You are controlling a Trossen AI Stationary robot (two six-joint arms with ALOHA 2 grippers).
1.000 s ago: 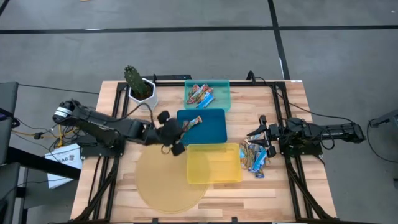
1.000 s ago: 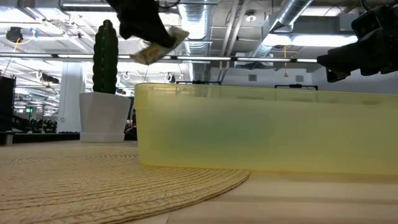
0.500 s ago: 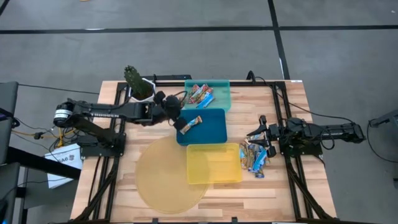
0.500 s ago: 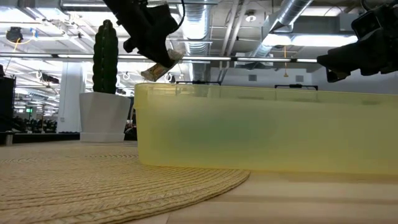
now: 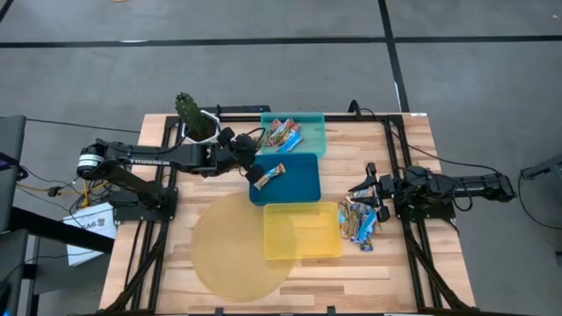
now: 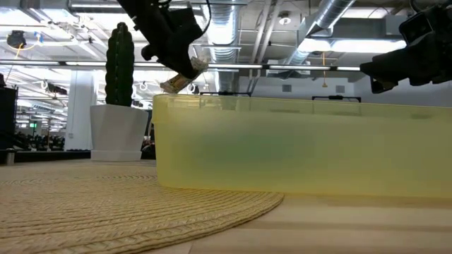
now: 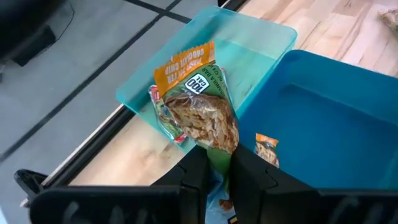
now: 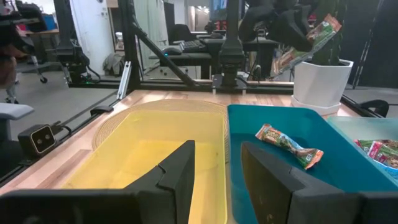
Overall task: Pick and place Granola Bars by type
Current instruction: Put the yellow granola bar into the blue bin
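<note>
My left gripper (image 5: 251,168) hangs over the left part of the blue tray (image 5: 299,184), shut on a green-and-tan granola bar (image 7: 200,115); the low view shows the same bar (image 6: 182,73) in the air. Another bar (image 8: 289,147) lies flat on the blue tray's floor. The teal tray (image 5: 313,140) behind it holds several red and blue bars (image 5: 283,133). A loose pile of bars (image 5: 360,219) lies on the wood at the right. Just beyond that pile my right gripper (image 8: 217,168) stands open, holding nothing. My left gripper pinches the bar's near end (image 7: 214,152) between its two fingers. The fingers (image 7: 194,177) come from the table's left, slanting down. The bar sticks out ahead of them, tilted and lifted clear above the blue tray.
The yellow tray (image 5: 301,232) stands in front of the blue one, partly on a round woven mat (image 5: 228,254). A potted cactus (image 5: 193,118) stands at the far left, close behind my left arm. Black frame rails run along the table's edges.
My left gripper has swung with the bar toward the table's far edge, from the mat's edge to the blue tray's left part, then held nearly still. It has stayed shut on the bar, which is clear of the trays throughout.
</note>
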